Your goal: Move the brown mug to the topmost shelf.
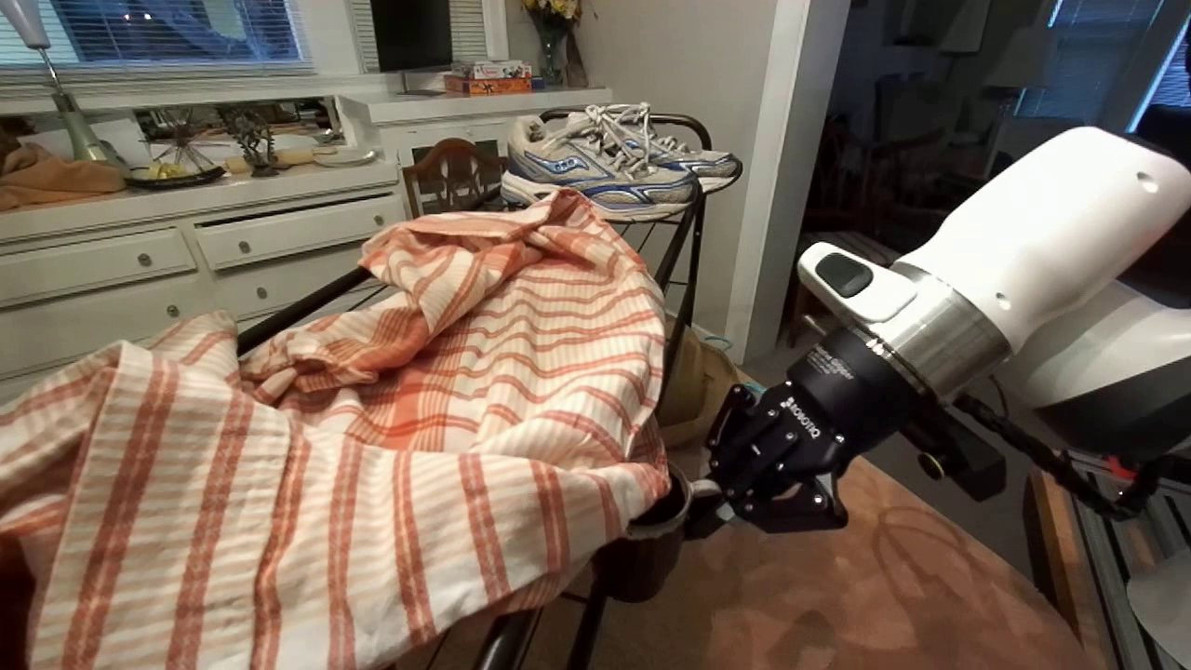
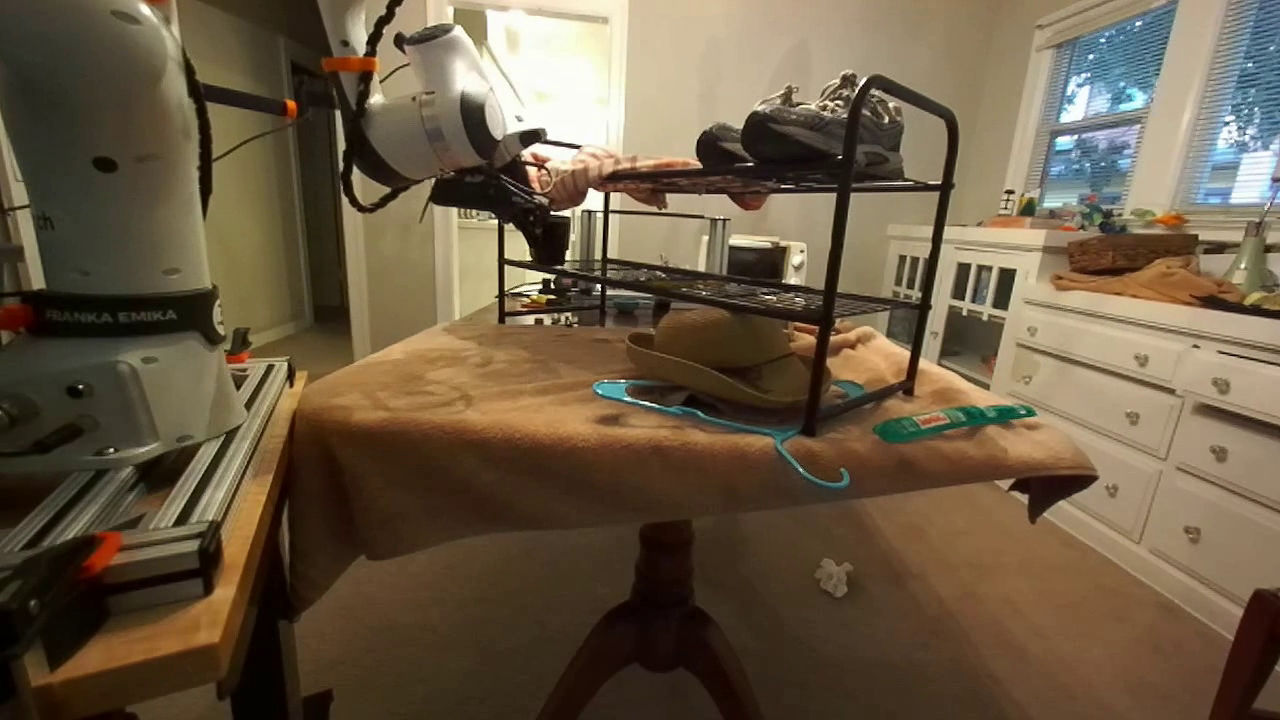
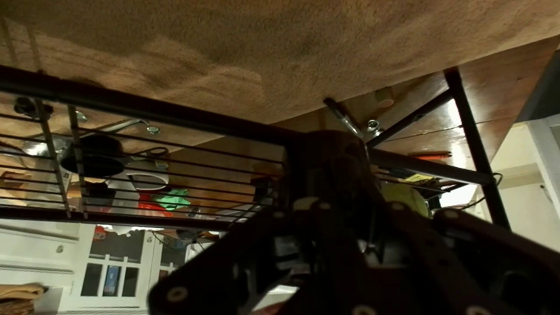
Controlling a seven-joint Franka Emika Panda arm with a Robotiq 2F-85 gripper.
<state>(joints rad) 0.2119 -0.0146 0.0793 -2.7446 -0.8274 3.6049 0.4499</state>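
The dark brown mug (image 1: 642,563) is at the rack's end, below the top level, its rim partly covered by the cloth's edge. It also shows in an exterior view (image 2: 550,240), its base about level with the middle shelf; contact is unclear. My gripper (image 1: 712,502) is at the mug's side with fingertips close together and appears shut on it. In the upside-down wrist view the mug (image 3: 328,162) is a dark shape at the fingertips; the exact grip is too dark to see. The topmost shelf (image 2: 890,186) of the black rack carries the orange-and-white striped cloth (image 1: 521,372).
Running shoes (image 1: 605,172) stand at the topmost shelf's far end. The cloth hangs over the shelf edge near the mug. The middle shelf (image 2: 700,285) lies below. A hat (image 2: 720,345), a blue hanger (image 2: 680,405) and a green packet (image 2: 950,422) lie on the table.
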